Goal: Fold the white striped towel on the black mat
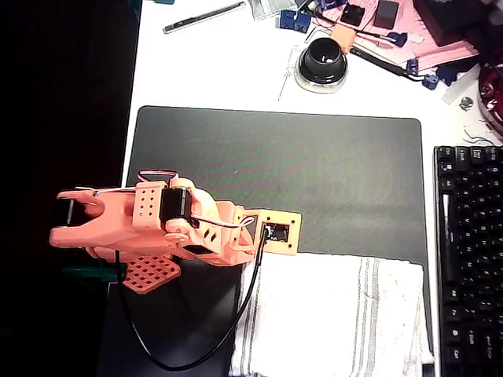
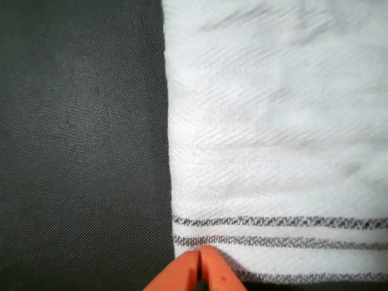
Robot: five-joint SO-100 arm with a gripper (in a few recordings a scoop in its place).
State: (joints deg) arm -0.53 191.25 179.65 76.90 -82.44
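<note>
Where the overhead view looks down on the table, the white striped towel lies flat on the near right part of the black mat, its near end cut off by the picture's edge, so its long axis cannot be told; its thin grey stripes run near-to-far, in groups close to its left and right edges, and its right edge reaches the mat's right border beside a black keyboard; the salmon-orange arm stretches from the left across the mat's left side, roughly level with the towel's far edge, its wrist block with the camera sitting right at the towel's far left corner, a black cable looping down from it over the mat; in the wrist view the gripper has its two orange fingers pressed together with only a hairline between them, the tips resting at the towel's corner beside its edge, over the grey stripes; whether any cloth is pinched there cannot be told; the towel looks soft, woven in a fine diagonal twill, faintly wrinkled.
</note>
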